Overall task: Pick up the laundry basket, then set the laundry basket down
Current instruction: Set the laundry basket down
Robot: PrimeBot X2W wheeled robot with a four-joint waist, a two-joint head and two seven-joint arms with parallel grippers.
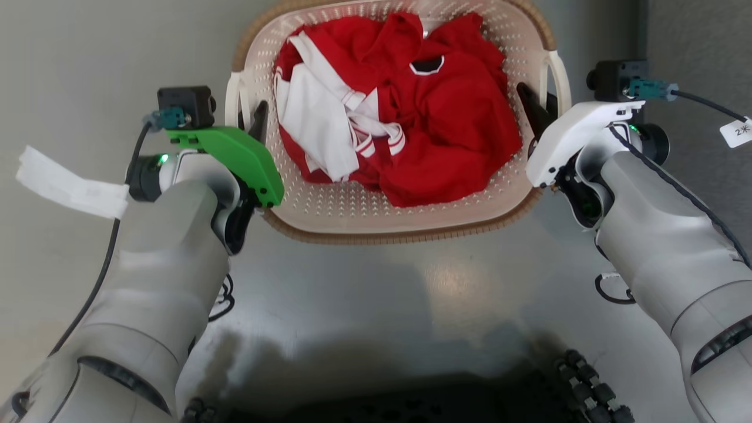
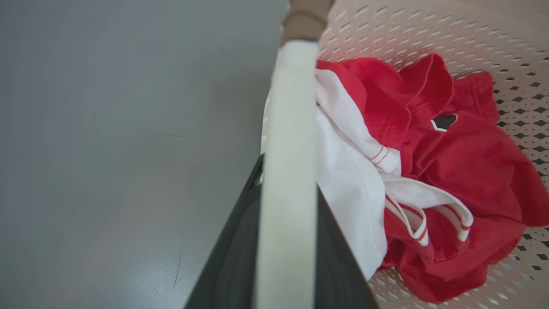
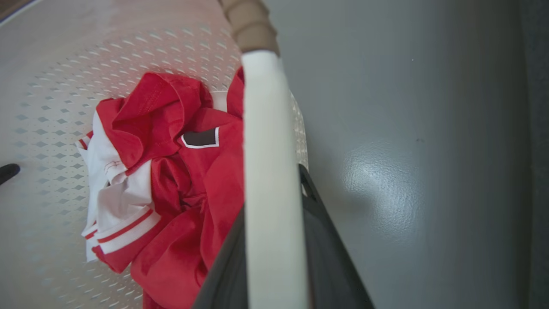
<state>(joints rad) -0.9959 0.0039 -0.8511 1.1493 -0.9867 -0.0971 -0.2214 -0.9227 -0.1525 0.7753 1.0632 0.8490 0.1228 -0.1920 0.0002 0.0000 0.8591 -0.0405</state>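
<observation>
The head camera looks steeply down from well above, taking in most of the laundry basket [image 1: 376,234] and the grey floor [image 1: 376,294] in front of it. The left wrist camera is held very close against the basket's left handle [image 2: 285,171] and faces along it and into the basket. The right wrist camera is placed likewise at the right handle [image 3: 270,193]. The red and white clothing [image 1: 446,117] inside the basket is shared by all three views.

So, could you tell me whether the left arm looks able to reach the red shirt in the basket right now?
Probably not while it holds on: the left gripper has its jaws around the left handle of the laundry basket. The red shirt itself lies uncovered just inside.
</observation>
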